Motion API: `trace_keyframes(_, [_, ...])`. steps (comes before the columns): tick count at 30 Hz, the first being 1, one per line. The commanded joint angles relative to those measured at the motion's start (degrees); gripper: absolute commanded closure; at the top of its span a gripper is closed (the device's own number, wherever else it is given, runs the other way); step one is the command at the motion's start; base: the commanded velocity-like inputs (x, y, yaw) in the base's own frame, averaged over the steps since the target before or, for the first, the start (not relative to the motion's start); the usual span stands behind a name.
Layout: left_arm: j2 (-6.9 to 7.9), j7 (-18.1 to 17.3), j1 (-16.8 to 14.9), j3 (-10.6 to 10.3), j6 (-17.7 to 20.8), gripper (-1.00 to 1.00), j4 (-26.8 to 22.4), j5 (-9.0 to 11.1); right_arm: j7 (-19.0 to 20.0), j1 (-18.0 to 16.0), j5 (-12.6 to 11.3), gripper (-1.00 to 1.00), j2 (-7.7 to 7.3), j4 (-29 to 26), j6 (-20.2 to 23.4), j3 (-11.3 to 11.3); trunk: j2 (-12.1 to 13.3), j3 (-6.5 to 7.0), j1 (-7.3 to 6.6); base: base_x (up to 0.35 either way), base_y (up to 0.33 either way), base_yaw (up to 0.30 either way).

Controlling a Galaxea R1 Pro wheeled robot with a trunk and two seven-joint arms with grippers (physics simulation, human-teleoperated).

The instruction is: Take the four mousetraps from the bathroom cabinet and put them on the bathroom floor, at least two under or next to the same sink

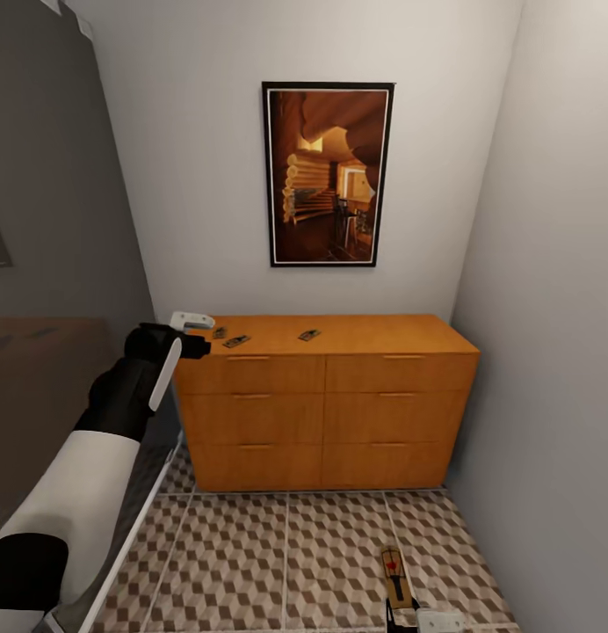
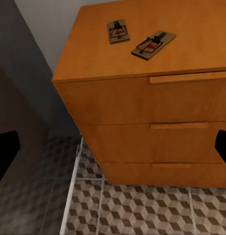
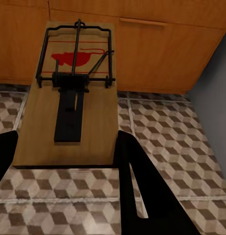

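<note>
Three mousetraps lie on top of the orange-brown cabinet point(image 1: 326, 400): two near its left end point(image 1: 220, 332) point(image 1: 236, 340) and one toward the middle point(image 1: 309, 335). My left gripper point(image 1: 188, 343) hovers open just off the cabinet's left front corner. In the left wrist view, the two left traps point(image 2: 118, 31) point(image 2: 153, 45) sit beyond its spread fingertips point(image 2: 5, 152). Low over the bathroom floor point(image 1: 286, 554), my right gripper point(image 1: 401, 608) is shut on another mousetrap point(image 3: 68, 103). It is held flat and points toward the cabinet. The bathroom sink is out of view.
A framed picture point(image 1: 328, 174) hangs above the cabinet. A white wall point(image 1: 550, 352) closes the right side tightly against the cabinet. On the left, a grey panel point(image 1: 49, 264) with a white lower edge point(image 1: 128, 536) borders the tiled strip.
</note>
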Motion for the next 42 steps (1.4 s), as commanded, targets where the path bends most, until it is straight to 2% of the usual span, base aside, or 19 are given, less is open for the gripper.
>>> trace_keyframes(1, [0.05, 0.22, -0.04, -0.18, 0.22, -1.00, 0.09, 0.05, -0.39, -0.04, 0.41, 1.00, 0.02, 0.06, -0.08, 0.04, -0.03, -0.06, 0.03, 0.330, 0.000, 0.000])
trace_keyframes(12, [0.04, 0.10, -0.04, -0.18, 0.18, -1.00, 1.11, 0.05, -0.30, -0.04, 0.41, 1.00, -0.25, 6.13, -0.07, 0.03, -0.03, -0.06, 0.03, 0.339, 0.000, 0.000])
trace_keyframes(17, [0.04, -0.03, -0.05, -0.18, 0.18, -1.00, 1.64, 0.07, -0.27, 0.47, 0.36, 1.00, -0.37, 7.08, 2.13, 0.03, -0.03, -0.06, 0.03, 0.340, 0.000, 0.000])
trace_keyframes(21, [0.04, -2.64, -0.06, -0.18, 0.12, -1.00, 2.32, 0.05, 1.01, 1.77, 0.33, 1.00, -0.41, 7.28, 5.95, 0.03, -0.03, -0.06, 0.03, 0.320, 0.000, 0.000])
trace_keyframes(29, [0.13, -5.35, -0.03, -0.18, 0.07, -1.00, 2.62, 0.00, 5.31, 2.20, 0.32, 1.00, -0.35, 7.33, 7.21, 0.03, -0.03, -0.06, 0.03, 0.125, 0.000, 0.000])
trace_keyframes(36, [0.94, -6.61, 0.04, -0.26, 0.09, -1.00, 3.02, -0.01, 6.02, 2.24, 0.26, 1.00, -0.38, 7.34, 7.34, 0.03, -0.03, -0.06, 0.03, 0.011, 0.000, 0.000])
trace_keyframes(42, [2.60, -11.53, 0.03, -0.27, 0.07, -1.00, 2.97, -0.03, 6.10, 2.24, 0.28, 1.00, -0.39, 7.34, 7.35, 0.03, -0.03, -0.06, 0.03, 0.001, 0.000, 0.000])
